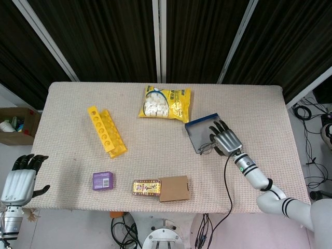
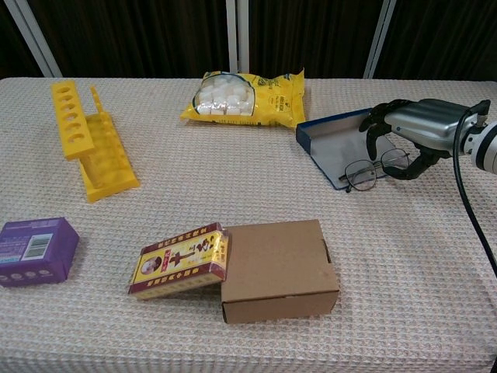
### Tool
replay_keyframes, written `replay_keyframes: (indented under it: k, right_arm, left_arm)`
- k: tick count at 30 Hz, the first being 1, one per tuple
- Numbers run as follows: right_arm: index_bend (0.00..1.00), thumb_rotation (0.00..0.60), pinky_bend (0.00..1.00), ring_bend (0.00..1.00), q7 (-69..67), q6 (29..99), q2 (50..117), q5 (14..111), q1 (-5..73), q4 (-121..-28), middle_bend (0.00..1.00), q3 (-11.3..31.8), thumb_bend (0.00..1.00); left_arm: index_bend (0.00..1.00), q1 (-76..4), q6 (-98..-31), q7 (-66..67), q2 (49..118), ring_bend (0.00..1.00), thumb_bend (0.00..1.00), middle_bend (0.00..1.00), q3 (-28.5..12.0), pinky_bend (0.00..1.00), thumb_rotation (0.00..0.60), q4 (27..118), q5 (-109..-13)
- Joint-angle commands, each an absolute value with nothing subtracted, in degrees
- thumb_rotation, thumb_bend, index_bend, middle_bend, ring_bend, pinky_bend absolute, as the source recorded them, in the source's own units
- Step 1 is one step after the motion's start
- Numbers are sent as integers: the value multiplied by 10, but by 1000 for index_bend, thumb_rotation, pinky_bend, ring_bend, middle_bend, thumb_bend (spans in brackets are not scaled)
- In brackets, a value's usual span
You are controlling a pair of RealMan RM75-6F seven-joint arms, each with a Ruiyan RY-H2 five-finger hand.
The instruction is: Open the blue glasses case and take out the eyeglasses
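Half done: blue glasses case [image 2: 342, 148] lies open, eyeglasses [image 2: 377, 171] straddle its edge, right hand [image 2: 411, 136] curls over them, grasp unconfirmed.

On the table [image 1: 72, 104], covered in beige woven cloth, we record: one yellow tube rack [image 1: 106, 131] toward the left, lying diagonally; one yellow snack bag [image 1: 165, 103] near the middle of the far edge; one purple box [image 1: 103, 180] toward the near left corner; one red-and-gold packet [image 1: 146, 188] at the near edge, touching a brown cardboard box [image 1: 174, 188] on its right. Off the table's left edge we note a cardboard carton [image 1: 16, 125] on the floor.
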State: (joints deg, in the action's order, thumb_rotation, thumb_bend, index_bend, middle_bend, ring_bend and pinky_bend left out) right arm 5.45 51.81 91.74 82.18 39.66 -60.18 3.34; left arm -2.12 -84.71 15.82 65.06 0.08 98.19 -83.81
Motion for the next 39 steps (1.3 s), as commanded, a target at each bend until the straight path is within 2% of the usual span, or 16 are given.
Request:
replay_keyframes:
  k: [1, 14, 23, 33, 39]
  right_arm:
    - [456, 600, 0, 0, 46, 523, 925, 830, 399, -590, 177, 32, 351]
    - [531, 600, 0, 0, 33, 524, 939, 834, 401, -562, 212, 32, 371]
    - [629, 600, 0, 0, 28, 531, 943, 839, 401, -558, 248, 32, 472]
    - [654, 600, 0, 0, 9, 583, 878, 893, 401, -659, 256, 20, 480]
    - [654, 600, 0, 0, 36, 570, 894, 894, 418, -706, 256, 30, 479]
  left_arm:
    - [204, -21, -847, 157, 651, 129, 0, 198, 1, 139, 600, 981, -837]
    - [204, -18, -849, 149, 653, 129, 0, 198, 2, 139, 600, 974, -837]
    - [204, -15, -851, 144, 654, 129, 0, 198, 3, 139, 600, 969, -837]
    - [204, -14, -855, 141, 653, 129, 0, 198, 3, 139, 600, 968, -841]
    - [204, -14, -857, 143, 655, 129, 0, 198, 3, 139, 600, 970, -846]
